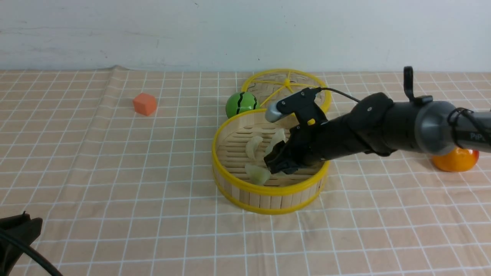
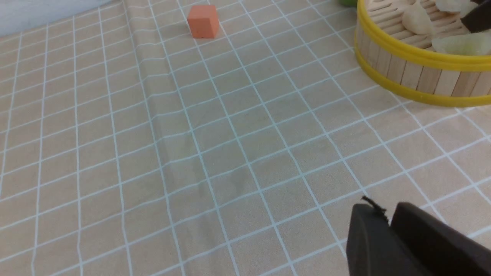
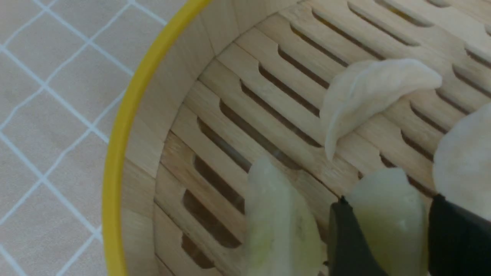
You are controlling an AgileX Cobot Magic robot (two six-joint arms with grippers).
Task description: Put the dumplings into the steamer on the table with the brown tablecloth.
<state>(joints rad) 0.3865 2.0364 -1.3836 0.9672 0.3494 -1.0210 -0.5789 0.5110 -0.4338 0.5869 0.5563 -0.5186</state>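
The right gripper [image 1: 277, 164] reaches down inside the steamer [image 1: 268, 188], its jaws spread to either side of one dumpling [image 3: 387, 226]. I cannot tell whether they are pinching it or only flanking it. That dumpling lies directly between the fingers [image 3: 347, 245]. Its long axis seems to run along them, so the jaws cross its narrow width. It sits low over the slatted floor, close to the steamer's near wall.

Three other dumplings [image 3: 372, 92] lie on the same floor. One is just beside the left finger, one is past the right finger, and one is further in. All four are therefore inside the rim.

The steamer stands on the checked cloth [image 2: 230, 153], about mid-table and a little toward the right edge, with its lid [image 1: 285, 82] behind it toward the far edge.

The left gripper [image 2: 388, 220] hangs by the table's near-left corner, well apart from the steamer, with its jaws pressed together on nothing.

The right arm is much the nearer of the two. As I judge it, the only move left is to let go if it has not already, then lift straight up clear of the rim.
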